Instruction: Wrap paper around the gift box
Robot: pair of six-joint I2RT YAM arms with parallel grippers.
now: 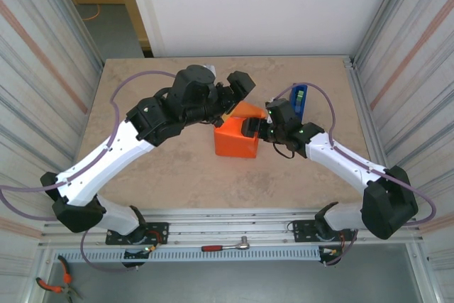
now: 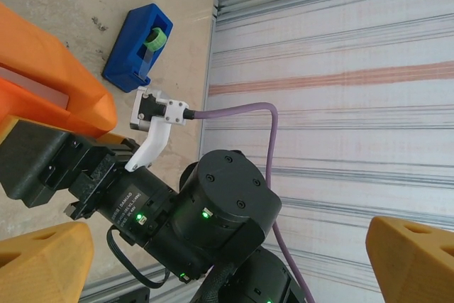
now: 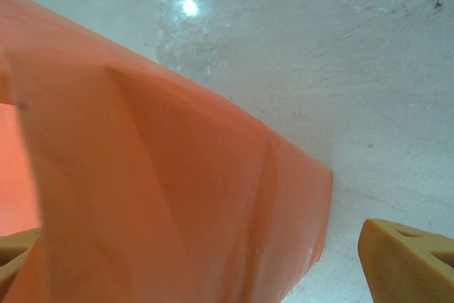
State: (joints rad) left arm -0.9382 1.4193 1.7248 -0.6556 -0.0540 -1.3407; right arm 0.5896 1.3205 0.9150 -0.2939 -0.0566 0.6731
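Paper (image 1: 234, 143) folded round gift box, mid bench (image 1: 149, 182). Prob. thin, light, tears easy, flaps spring back. Box inside likely stiff, so take flaps at edges & press vs box. L tool (image 1: 241, 101) wide, over far side. R tool (image 1: 259, 130) wide, straddling right-end fold. Tape dispenser (image 1: 299, 101) toward far-right corner, just behind R tool. Arms crowd each other.

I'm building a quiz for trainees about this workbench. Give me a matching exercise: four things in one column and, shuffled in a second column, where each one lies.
Things:
1. paper
2. tape dispenser
3. wrench
4. pliers

Places:
A. on the metal rail at the near edge
B. far right part of the table
C. middle of the table
D. near left corner, off the table

Pairs: 1-C, 2-B, 3-A, 4-D
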